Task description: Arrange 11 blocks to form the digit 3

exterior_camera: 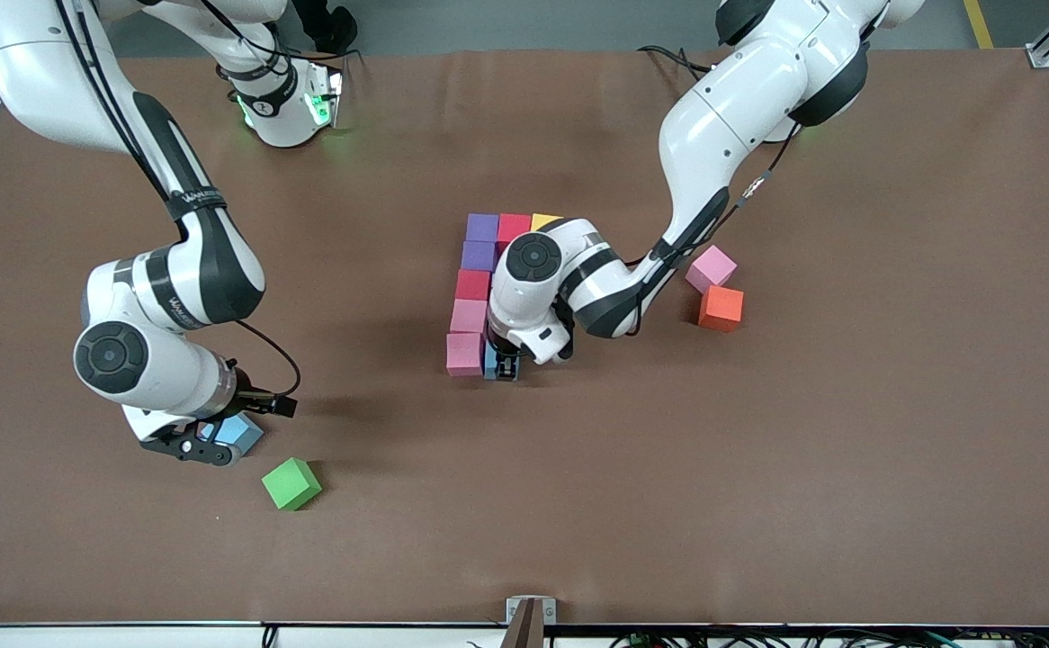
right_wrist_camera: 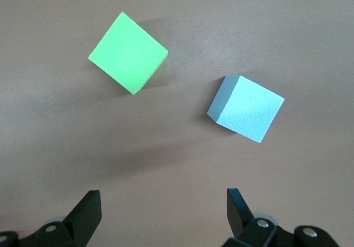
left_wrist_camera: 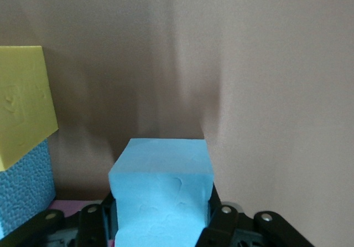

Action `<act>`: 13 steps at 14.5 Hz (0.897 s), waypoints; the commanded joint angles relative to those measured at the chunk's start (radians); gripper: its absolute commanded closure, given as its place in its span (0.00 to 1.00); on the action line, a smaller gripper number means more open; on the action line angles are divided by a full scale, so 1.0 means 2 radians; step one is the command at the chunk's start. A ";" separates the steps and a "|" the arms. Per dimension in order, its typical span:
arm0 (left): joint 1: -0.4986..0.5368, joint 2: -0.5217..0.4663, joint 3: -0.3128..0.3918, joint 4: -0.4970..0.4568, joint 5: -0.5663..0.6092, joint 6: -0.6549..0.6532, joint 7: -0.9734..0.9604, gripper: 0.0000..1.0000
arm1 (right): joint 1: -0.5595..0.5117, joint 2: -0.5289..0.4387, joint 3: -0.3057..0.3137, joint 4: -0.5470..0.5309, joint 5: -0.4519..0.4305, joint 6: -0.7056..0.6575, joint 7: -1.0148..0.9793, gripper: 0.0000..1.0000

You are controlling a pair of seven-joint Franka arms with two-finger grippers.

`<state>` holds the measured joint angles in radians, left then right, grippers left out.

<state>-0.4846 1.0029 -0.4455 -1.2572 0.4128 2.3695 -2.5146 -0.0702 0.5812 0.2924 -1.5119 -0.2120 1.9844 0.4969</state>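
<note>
Foam light-blue cube [left_wrist_camera: 161,194] sits clamped in left claw [exterior_camera: 504,365] beside pink cube [exterior_camera: 464,353].

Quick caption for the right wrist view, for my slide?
Open right gripper hovers above a light blue cube and a green cube lying apart on the brown table.

Even, bright overhead light; soft shadows fall on the bench [exterior_camera: 848,450] beneath each pincer. The close blue cube [left_wrist_camera: 161,186] looks slightly soft.
</note>
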 commanded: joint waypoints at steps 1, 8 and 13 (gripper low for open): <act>-0.014 0.015 0.016 0.013 -0.003 0.014 -0.001 0.36 | -0.016 -0.010 0.006 -0.007 0.002 -0.016 -0.024 0.00; -0.009 -0.001 0.016 0.008 -0.004 0.006 0.001 0.00 | -0.028 -0.021 0.007 -0.007 0.002 -0.042 -0.034 0.00; -0.002 -0.021 0.016 -0.010 -0.005 -0.010 0.001 0.00 | -0.028 -0.021 0.007 -0.007 0.002 -0.041 -0.034 0.00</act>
<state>-0.4894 0.9979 -0.4236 -1.2400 0.4127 2.3769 -2.5144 -0.1108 0.5603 0.2936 -1.5051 -0.2122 1.9064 0.4421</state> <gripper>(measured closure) 0.000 0.000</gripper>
